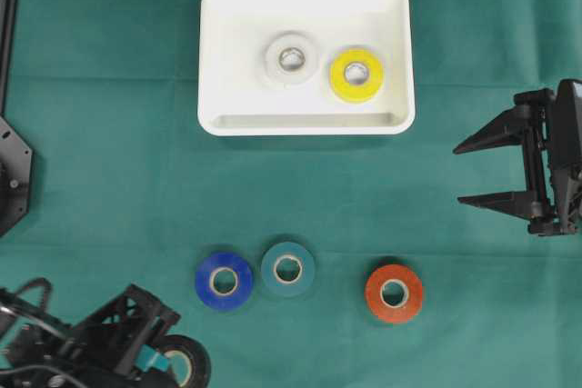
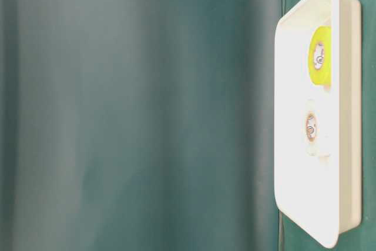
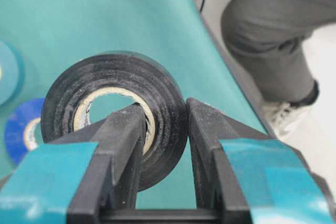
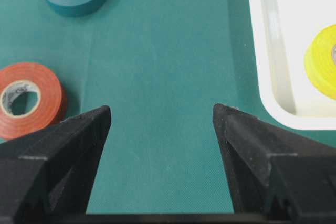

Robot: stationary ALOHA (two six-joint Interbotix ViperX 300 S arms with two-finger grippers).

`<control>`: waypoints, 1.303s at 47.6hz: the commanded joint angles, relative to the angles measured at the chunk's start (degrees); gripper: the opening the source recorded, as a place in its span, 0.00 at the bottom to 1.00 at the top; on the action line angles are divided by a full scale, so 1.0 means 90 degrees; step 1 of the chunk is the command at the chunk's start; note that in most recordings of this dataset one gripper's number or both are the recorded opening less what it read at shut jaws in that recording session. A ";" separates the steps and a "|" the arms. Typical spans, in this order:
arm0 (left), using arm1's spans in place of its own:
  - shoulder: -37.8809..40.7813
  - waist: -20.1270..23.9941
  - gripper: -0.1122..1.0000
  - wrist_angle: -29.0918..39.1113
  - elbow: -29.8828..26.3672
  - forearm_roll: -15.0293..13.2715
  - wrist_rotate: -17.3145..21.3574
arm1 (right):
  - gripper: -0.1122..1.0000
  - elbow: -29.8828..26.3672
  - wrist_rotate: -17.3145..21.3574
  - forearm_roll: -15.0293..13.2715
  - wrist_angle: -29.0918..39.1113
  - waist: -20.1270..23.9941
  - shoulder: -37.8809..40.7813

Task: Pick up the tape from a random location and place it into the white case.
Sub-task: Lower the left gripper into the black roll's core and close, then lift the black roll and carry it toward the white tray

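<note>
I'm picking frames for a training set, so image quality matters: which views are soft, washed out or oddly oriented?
Table-level view: turned sideways, cloth blurred, white case overexposed. Left wrist view: left gripper and black tape fairly sharp, background soft. Overhead view: even light, sharp. Right wrist view: right gripper clear.

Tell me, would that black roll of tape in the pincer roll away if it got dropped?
Probably not. The black roll of tape is round but held roughly flat, one finger through its hole, so it would have to land on edge to roll. Its wall looks thick and stiff, keeping its shape in the left pincer. Landing flat, like the orange roll, it should stay put.
</note>
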 commanded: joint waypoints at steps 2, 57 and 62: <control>-0.0352 -0.0010 0.27 0.0205 -0.0371 0.0029 0.0010 | 0.77 -0.0166 -0.0010 -0.0020 -0.0059 -0.0010 0.0010; -0.0488 -0.0010 0.27 0.0811 -0.0771 0.0039 0.0010 | 0.77 -0.0166 -0.0039 -0.0020 -0.0020 -0.0010 0.0010; -0.0488 -0.0010 0.27 0.0811 -0.0762 0.0039 0.0000 | 0.77 -0.0166 -0.0039 -0.0020 -0.0020 -0.0010 0.0010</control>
